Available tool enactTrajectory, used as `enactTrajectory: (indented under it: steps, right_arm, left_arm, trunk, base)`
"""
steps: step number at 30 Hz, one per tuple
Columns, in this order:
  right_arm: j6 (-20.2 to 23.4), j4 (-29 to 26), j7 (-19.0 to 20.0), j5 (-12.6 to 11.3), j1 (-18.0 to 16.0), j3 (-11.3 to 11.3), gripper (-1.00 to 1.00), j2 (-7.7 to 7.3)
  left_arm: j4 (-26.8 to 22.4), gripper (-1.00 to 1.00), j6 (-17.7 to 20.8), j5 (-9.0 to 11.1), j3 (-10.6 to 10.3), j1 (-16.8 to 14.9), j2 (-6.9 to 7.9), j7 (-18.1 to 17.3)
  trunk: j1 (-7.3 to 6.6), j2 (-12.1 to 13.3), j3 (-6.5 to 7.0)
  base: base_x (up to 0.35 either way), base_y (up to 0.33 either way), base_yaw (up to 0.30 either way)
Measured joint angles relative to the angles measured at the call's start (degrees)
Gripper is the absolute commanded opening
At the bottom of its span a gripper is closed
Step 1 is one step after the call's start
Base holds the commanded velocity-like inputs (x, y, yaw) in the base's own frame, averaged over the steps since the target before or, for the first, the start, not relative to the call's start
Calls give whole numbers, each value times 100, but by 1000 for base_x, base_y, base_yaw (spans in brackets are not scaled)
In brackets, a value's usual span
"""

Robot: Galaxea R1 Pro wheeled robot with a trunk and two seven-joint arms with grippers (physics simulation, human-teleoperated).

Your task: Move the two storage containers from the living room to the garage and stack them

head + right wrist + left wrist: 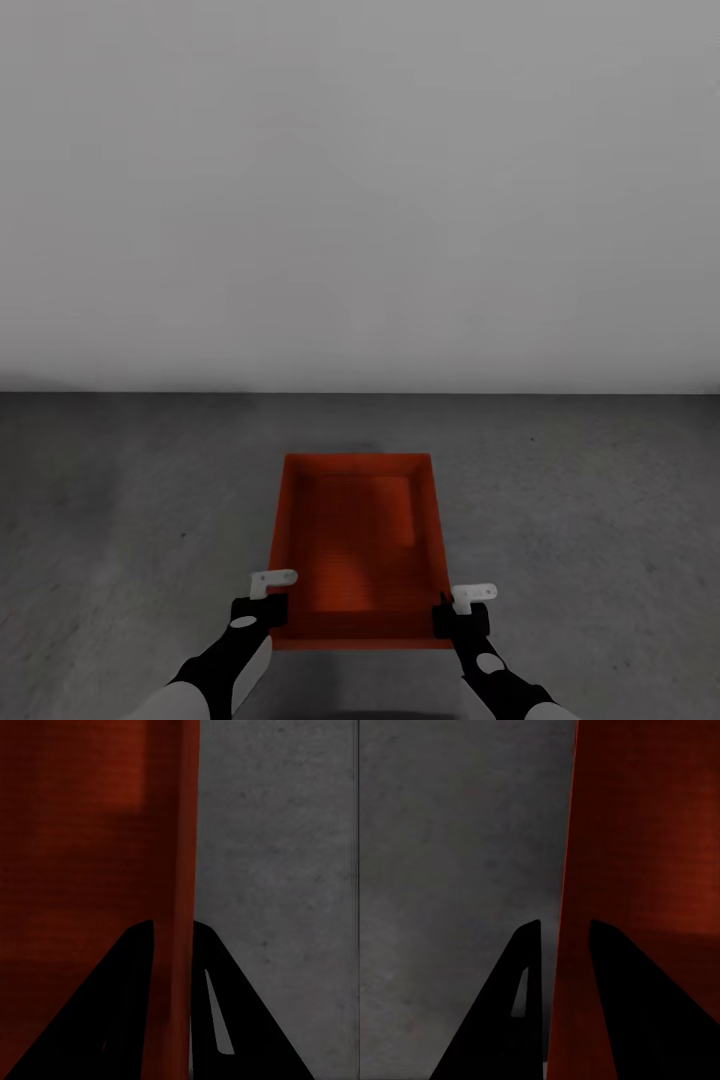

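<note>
Concrete floor (120, 520), dark grey and mottled, spreads ahead of me to a plain white wall (360, 200) that closes off the far side of this bare room. I count one red-orange bin (355, 535), open at the top, lying in front of me between my two arms, near the wall but apart from it; whether it rests on the floor I cannot tell. Its inside is smooth and plain. I count two tools. My left tool (262, 598) is clamped on the bin's left wall at the near corner, one finger (514, 1020) outside and one inside the wall. My right tool (462, 606) is clamped on the right wall at the near corner, again with a finger (225, 1020) on either face of it.
</note>
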Motion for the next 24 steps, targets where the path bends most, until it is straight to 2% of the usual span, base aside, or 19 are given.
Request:
enactTrajectory:
  steps: [24]
  right_arm:
    - [-4, 0, -6, -1, 0, 0, -100, 4]
  left_arm:
    - [-5, -100, 0, 0, -2, 0, 3, -3]
  trunk:
    - [0, 0, 0]
  base:
    - [0, -8, 0]
